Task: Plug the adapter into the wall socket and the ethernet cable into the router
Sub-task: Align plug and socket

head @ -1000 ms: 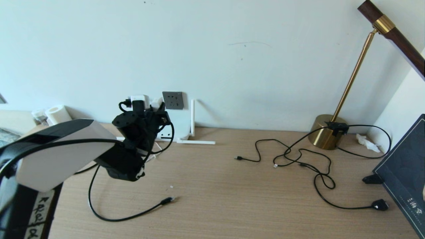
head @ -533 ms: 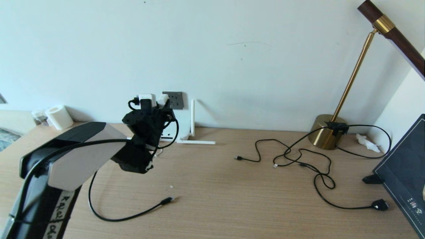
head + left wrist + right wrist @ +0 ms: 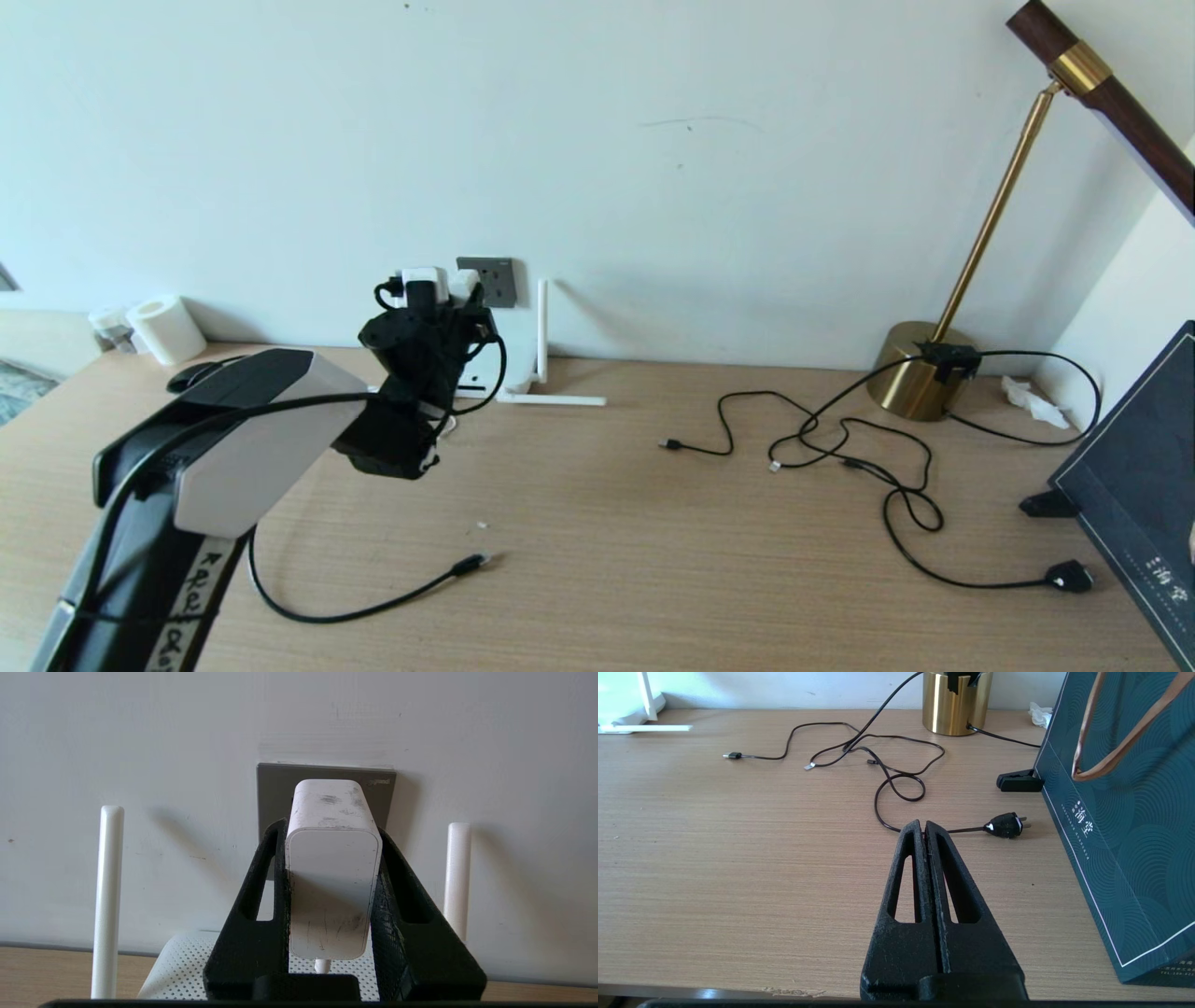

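Two left fingers (image 3: 261, 896) clamp adapter (image 3: 332, 868) at wall socket (image 3: 275, 788); right fingers (image 3: 915, 835) closed, empty.

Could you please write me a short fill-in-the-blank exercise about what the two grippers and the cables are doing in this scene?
1. The left gripper is shut on the white ____.
2. The adapter is held in front of the dark grey wall ____.
3. The ethernet cable lies loose on the ____, not plugged into the router.
4. The right gripper hangs over the table with its fingers ____.

Missing words: adapter; socket; table; shut
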Available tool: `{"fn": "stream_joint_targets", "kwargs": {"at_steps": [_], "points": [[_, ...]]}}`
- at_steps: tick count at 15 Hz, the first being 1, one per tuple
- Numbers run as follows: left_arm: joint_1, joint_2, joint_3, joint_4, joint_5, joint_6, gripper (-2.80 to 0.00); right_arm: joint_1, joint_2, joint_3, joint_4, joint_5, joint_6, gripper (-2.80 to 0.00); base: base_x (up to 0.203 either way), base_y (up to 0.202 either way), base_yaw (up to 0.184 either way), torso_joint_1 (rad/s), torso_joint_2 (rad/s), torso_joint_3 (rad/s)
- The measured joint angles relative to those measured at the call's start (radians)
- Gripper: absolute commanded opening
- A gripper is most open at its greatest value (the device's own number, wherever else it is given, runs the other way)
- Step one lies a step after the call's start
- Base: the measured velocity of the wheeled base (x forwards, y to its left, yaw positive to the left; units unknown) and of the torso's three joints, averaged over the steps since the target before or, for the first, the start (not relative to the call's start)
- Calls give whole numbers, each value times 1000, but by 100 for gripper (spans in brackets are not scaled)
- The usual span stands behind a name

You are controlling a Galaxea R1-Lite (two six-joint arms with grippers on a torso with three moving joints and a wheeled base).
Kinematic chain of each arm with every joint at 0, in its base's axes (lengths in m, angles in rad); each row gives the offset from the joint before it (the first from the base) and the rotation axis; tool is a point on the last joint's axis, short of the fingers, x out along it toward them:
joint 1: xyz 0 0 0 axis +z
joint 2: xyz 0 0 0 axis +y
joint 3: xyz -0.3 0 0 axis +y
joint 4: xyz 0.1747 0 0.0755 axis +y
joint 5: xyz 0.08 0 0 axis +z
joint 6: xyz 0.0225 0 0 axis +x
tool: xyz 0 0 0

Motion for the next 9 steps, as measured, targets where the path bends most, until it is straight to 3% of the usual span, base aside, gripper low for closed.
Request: {"fn": "stream_joint_targets", "kwargs": {"at_steps": [9], "points": [[17, 25, 5, -13, -14, 3, -280, 0, 0, 0, 0, 0, 0, -280, 0, 0, 0, 0, 0, 0]]}}
